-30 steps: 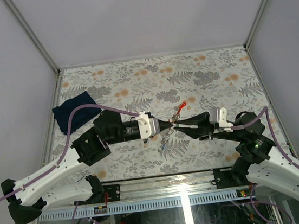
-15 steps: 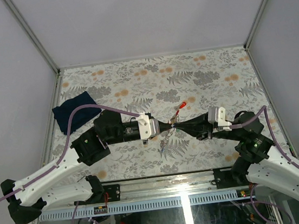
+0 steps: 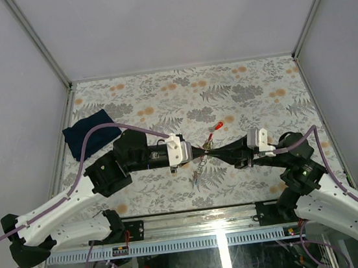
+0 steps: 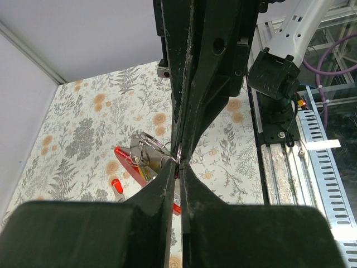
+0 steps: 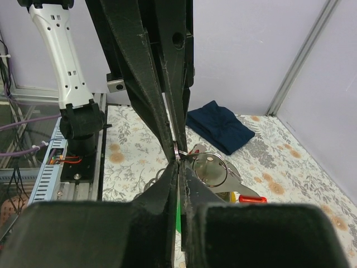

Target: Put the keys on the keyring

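Metal wire, thin and bright, sits exactly where the two sets of jaws meet tip to tip above the flowered desk [image 3: 161, 97]: it belongs to the keyring [image 5: 215, 170], whose ring and flat grey fob hang just to one side of the pinch point, with the red strap [image 3: 216, 127] trailing off beyond the tips, away from the arm bases. The left jaws are pressed fully together with the ring's wire caught at their very tips, so they carry the keyring clear of the desk. The right jaws, facing them head-on, are closed to a hairline slit at the same spot; whether they nip the ring wire itself or a key at its edge is too small to tell. The keys [image 3: 199, 169] show as a small dangling cluster just on the near side of the joined tips, and a hint of yellow tag shows beside the fob in the wrist views, but whether any key is already threaded on the ring cannot be made out. A dark blue cloth [image 3: 88, 137] lies well apart from both jaws, behind the left arm [image 3: 136, 157]. My reading is that the task is midway: the ring is secured and presented, while the threading remains unconfirmed and probably unfinished.
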